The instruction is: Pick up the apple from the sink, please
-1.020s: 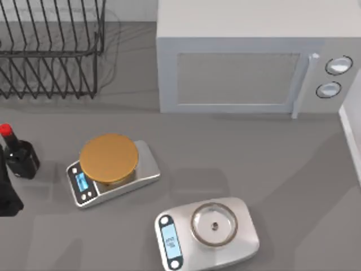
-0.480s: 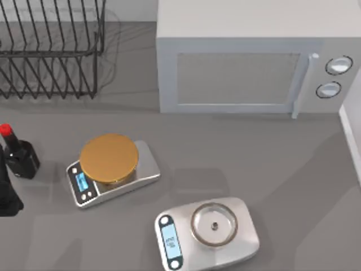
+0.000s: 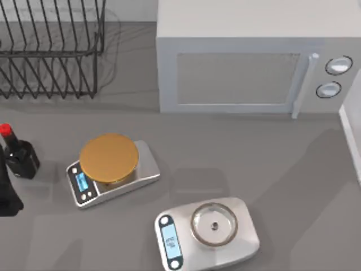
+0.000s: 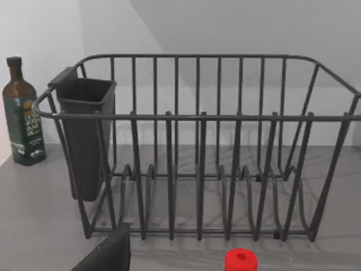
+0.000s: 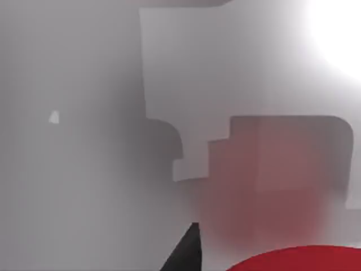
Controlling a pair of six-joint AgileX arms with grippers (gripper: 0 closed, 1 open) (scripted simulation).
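Since a second ago, your left arm (image 3: 7, 192) has stayed at the table's left edge. Closest to your right wrist camera sits the apple (image 5: 293, 259), beyond it pale sink walls; whether the fingers are spread can't be told. Descend slowly, centred over it.

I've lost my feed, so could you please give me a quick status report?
Left arm parked at table's left edge beside dark bottle. Right gripper close over apple, not yet gripping. Nothing visible in the way.
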